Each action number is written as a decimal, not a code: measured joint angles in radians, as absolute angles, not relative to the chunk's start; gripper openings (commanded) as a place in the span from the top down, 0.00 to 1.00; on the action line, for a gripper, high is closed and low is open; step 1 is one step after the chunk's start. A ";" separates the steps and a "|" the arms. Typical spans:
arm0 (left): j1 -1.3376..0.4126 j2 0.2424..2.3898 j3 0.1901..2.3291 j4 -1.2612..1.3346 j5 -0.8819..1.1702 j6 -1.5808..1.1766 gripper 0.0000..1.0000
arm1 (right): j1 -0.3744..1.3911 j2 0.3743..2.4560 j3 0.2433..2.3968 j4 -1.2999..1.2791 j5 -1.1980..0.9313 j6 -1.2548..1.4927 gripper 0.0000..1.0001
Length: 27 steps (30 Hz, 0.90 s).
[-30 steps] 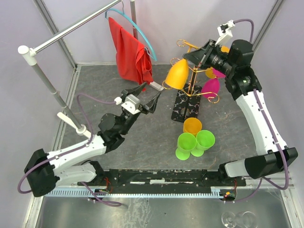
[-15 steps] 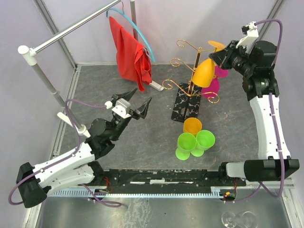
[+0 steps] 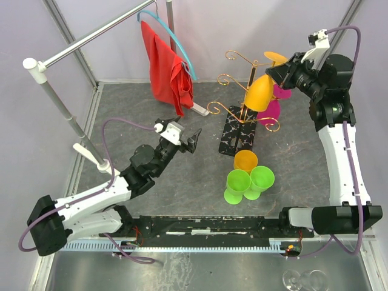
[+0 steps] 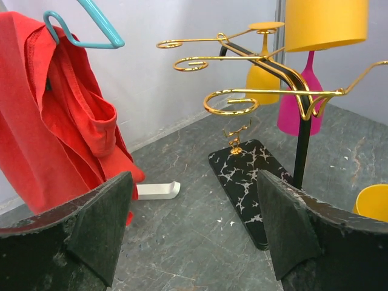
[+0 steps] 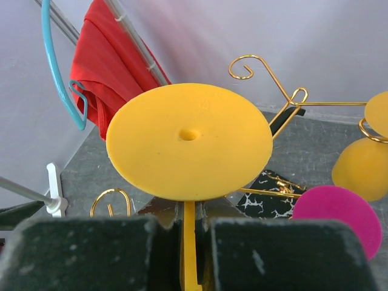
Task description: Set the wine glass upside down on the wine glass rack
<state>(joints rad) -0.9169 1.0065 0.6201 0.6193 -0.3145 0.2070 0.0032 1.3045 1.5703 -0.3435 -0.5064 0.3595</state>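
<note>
The wine glass rack (image 3: pixel 241 97) is a gold scroll tree on a black marbled base (image 3: pixel 238 133). My right gripper (image 3: pixel 274 73) is shut on the stem of a yellow wine glass (image 3: pixel 260 91) and holds it upside down and tilted, high beside the rack's right arms. In the right wrist view the stem sits between my gripper's (image 5: pixel 189 229) fingers, with the glass's round foot (image 5: pixel 189 139) above. The glass's bowl (image 4: pixel 326 23) shows over the rack (image 4: pixel 267 94) in the left wrist view. My left gripper (image 3: pixel 183 138) (image 4: pixel 194 224) is open and empty, left of the rack's base.
Magenta glasses (image 3: pixel 270 112) and another yellow glass (image 4: pixel 264 79) hang on the rack. An orange cup (image 3: pixel 245 160) and two green cups (image 3: pixel 238 182) stand in front of the base. A blue hanger (image 3: pixel 176 39) with red cloth (image 3: pixel 167 73) hangs at back left on a rail.
My right gripper has carried the yellow glass from the rack's left side over to its right side. My left arm has shifted a little lower.
</note>
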 measured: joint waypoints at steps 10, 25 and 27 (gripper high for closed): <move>-0.917 1.041 0.664 0.627 -0.315 0.196 0.08 | 0.004 1.304 1.523 -0.271 -0.564 0.361 0.99; -0.917 1.093 0.851 0.476 -0.363 0.113 0.04 | 0.034 1.253 1.354 -0.009 -0.585 0.311 0.99; -0.917 1.093 0.855 0.459 -0.367 0.107 0.04 | 0.055 1.253 1.348 0.001 -0.577 0.294 0.99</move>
